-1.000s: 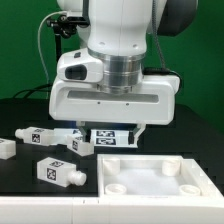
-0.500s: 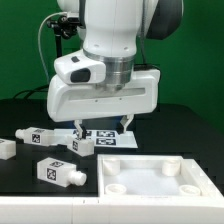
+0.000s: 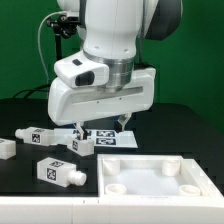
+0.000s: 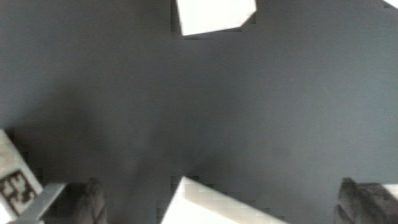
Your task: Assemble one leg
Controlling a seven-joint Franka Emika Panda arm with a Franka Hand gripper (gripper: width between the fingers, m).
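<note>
Setting: black tabletop (image 3: 20,162), green wall (image 3: 200,80) behind.

1. White arm (image 3: 110,60), bulky, filling the middle of the scene.

2. Gripper (image 3: 102,128), hanging low over the table, behind the panel. Its 2 dark fingers (image 4: 80,198) are spread wide apart with nothing held. In the wrist view only bare black surface and 1 white corner lie between them.

3. Marker board (image 3: 108,140), flat on the table under the gripper. Its tags show between the fingers.

4. Legs, 4 short white posts, all loose on the table:
- middle leg (image 3: 82,146), tagged, beside the marker board and right under the finger on the exterior view's left. I cannot tell whether it touches the finger.
- angled leg (image 3: 38,135), tagged, lying slantwise further toward the exterior view's left.
- edge leg (image 3: 5,148), cut off by the exterior view's left border.
- front leg (image 3: 58,172), tagged, nearest the camera and well apart from the gripper.

5. Panel (image 3: 150,163), wide, flat and white with round corner sockets, in the foreground on the exterior view's right.

6. A tagged white piece (image 4: 15,180) at the rim of the wrist view. I cannot tell which part it is.
</note>
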